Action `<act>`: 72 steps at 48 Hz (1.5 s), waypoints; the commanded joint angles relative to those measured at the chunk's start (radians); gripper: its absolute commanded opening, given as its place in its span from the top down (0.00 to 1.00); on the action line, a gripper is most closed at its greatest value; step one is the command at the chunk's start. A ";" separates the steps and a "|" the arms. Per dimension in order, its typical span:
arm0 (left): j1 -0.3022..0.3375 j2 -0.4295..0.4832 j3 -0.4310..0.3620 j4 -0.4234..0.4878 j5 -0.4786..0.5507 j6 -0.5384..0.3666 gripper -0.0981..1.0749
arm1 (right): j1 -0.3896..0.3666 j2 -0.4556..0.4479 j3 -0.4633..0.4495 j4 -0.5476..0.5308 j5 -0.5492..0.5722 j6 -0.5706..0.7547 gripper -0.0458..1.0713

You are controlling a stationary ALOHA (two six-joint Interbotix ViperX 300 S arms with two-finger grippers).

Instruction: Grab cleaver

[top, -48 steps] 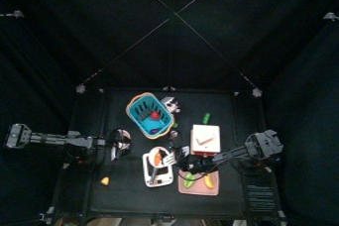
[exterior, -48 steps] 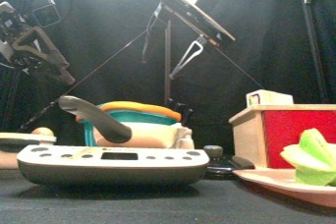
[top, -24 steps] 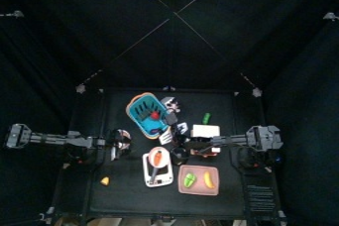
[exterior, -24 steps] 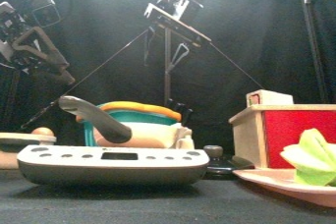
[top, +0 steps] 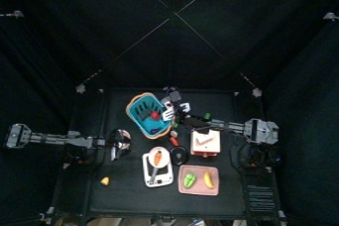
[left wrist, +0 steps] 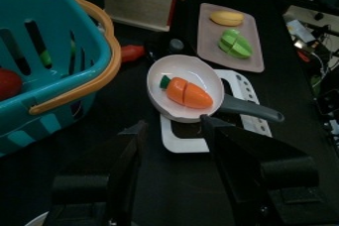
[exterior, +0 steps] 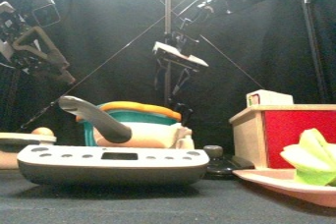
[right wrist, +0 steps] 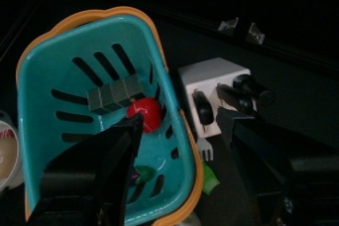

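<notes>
A segmented grey block lies inside the teal basket (right wrist: pixel 54 42), next to a red round item (right wrist: pixel 153 114). My right gripper (right wrist: pixel 185 161) hangs above the basket with its jaws wide open and empty. In the top view it (top: pixel 169 102) reaches over the basket's (top: pixel 138 104) back right rim. In the front view it (exterior: pixel 180 59) hangs high behind the basket (exterior: pixel 132 120). My left gripper (left wrist: pixel 196 170) is open and empty, resting at the table's left (top: pixel 122 143).
A pan with a carrot (left wrist: pixel 185 83) sits on a white scale (top: pixel 159 166). A cutting board (top: pixel 199 180) with green food lies front right. A red-fronted wooden box (top: pixel 204 141) stands right of the basket. A white knobbed block (right wrist: pixel 212 81) sits beside the basket.
My right arm has swung from near the pan, straight back, to above the basket. The left arm has not moved.
</notes>
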 commanded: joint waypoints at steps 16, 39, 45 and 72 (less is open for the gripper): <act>0.000 0.002 -0.006 0.002 -0.011 0.002 0.19 | -0.031 0.002 0.012 -0.006 -0.023 -0.002 0.13; 0.006 0.002 -0.005 0.002 -0.009 0.002 0.19 | -0.044 0.037 0.005 -0.017 -0.023 -0.002 0.31; 0.006 0.002 -0.005 0.002 -0.009 0.002 0.19 | -0.051 0.038 0.006 -0.014 -0.023 -0.002 0.38; 0.008 0.002 -0.003 0.002 -0.009 0.002 0.19 | -0.048 0.029 0.008 -0.012 -0.009 -0.002 0.62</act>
